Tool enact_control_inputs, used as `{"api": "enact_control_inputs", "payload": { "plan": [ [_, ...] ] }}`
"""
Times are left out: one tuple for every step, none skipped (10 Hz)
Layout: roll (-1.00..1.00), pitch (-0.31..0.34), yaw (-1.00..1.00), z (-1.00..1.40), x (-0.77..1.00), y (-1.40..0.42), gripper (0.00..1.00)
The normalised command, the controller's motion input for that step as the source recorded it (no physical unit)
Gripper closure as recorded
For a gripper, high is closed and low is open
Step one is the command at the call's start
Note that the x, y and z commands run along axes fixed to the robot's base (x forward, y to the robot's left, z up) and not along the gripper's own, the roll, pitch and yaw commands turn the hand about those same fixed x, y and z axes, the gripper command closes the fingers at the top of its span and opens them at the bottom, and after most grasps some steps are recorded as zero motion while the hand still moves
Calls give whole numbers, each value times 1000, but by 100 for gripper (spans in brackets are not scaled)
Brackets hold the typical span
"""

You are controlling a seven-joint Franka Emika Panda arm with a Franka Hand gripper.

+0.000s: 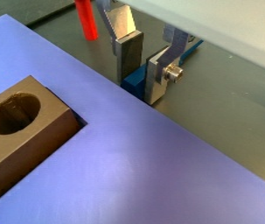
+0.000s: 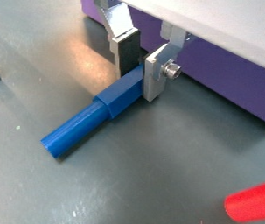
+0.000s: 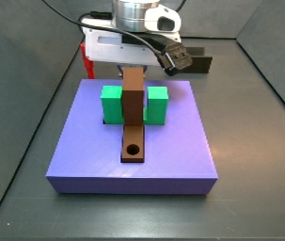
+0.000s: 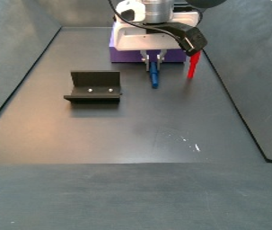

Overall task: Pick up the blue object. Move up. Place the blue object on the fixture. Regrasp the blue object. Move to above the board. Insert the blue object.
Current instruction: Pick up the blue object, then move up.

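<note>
A side view showed the fixture [image 4: 92, 88] at centre left, well apart from the blue object [image 4: 153, 70], which lay flat on the floor just beside the board [image 4: 132, 56], with the red peg [image 4: 193, 65] upright to its right. The gripper [image 4: 152, 59] stood low over the peg's board-side end. In a wrist view the fingers [image 2: 125, 52] straddled that end, jaws narrow, seemingly touching it; its long axis ran out toward lower left.
</note>
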Motion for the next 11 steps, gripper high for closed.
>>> {"api": "enact_control_inputs", "payload": {
  "plan": [
    [0, 0, 0, 0, 0, 0, 100],
    [0, 0, 0, 0, 0, 0, 100],
    [0, 0, 0, 0, 0, 0, 100],
    [0, 0, 0, 0, 0, 0, 100],
    [0, 0, 0, 0, 0, 0, 100],
    [0, 0, 0, 0, 0, 0, 100],
    [0, 0, 0, 0, 0, 0, 100],
    [0, 0, 0, 0, 0, 0, 100],
    [0, 0, 0, 833, 0, 0, 100],
    [-4, 18, 7, 769, 10, 3, 100],
    [-15, 33, 14, 615, -8, 0, 100]
  ]
}}
